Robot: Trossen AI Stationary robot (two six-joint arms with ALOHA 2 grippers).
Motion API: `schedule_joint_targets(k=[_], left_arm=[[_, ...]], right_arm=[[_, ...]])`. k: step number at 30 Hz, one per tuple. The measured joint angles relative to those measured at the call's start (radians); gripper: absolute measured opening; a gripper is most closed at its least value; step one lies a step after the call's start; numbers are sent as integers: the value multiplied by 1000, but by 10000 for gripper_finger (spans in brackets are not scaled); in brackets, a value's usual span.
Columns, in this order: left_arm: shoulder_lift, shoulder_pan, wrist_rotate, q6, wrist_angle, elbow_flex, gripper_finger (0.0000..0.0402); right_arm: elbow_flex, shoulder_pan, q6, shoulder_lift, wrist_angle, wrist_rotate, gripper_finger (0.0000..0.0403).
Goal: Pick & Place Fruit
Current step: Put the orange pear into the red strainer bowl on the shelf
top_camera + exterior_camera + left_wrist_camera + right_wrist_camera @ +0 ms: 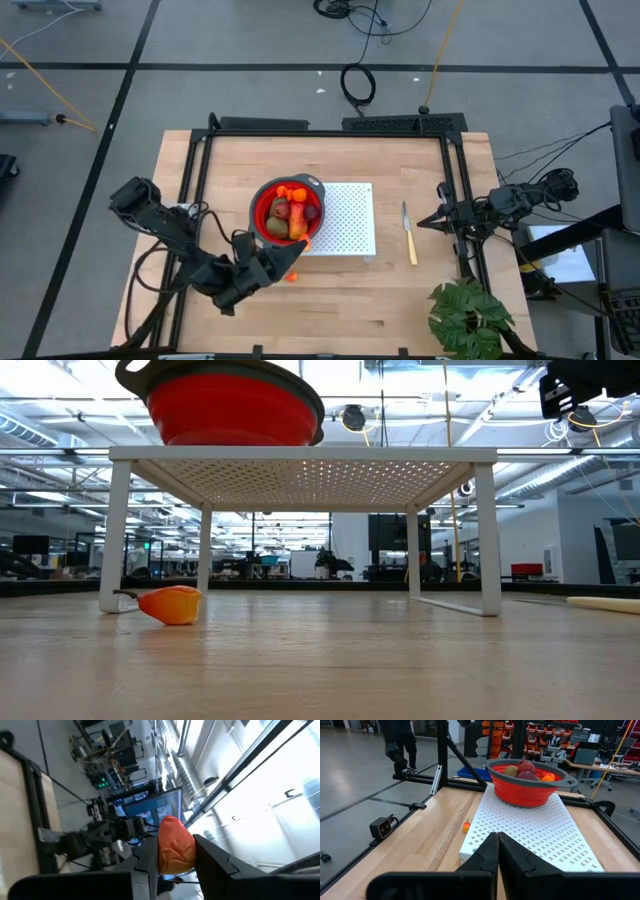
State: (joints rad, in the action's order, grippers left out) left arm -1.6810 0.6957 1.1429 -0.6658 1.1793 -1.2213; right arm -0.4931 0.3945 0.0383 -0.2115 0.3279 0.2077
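Observation:
A red bowl with a grey rim stands on the white perforated stand. Fruit lies in it: a red-orange mango, olive-brown ovals, a dark red ball and orange bits. My left gripper is at the bowl's near rim, shut on a small orange fruit piece. Another orange piece lies on the table near the stand's left leg. My right gripper waits shut at the table's right side. My left gripper pinches the small orange fruit piece by its two sides between its two fingers. The piece's upper end sticks out past the fingertips. It is lifted clear of the table, beside the bowl's near rim.
A yellow-handled knife lies on the wood right of the stand. A green leafy plant stands at the near right corner. Black frame rails run along the table's left, far and right sides.

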Motion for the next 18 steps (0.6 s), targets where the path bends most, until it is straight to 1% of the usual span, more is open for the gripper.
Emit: schedule_joint_targets(k=[4, 11, 16, 18], left_arm=[[0, -13, -45, -39, -1, 0, 97], [0, -15, -54, -47, -15, 0, 97], [0, -15, -119, 30, -141, 0, 97], [0, -15, -130, 34, -204, 0, 97]], right_arm=[[0, 0, 0, 0, 0, 0, 0], [0, 0, 0, 0, 0, 0, 0], [0, 0, 0, 0, 3, 0, 0], [0, 0, 0, 0, 8, 0, 0]])
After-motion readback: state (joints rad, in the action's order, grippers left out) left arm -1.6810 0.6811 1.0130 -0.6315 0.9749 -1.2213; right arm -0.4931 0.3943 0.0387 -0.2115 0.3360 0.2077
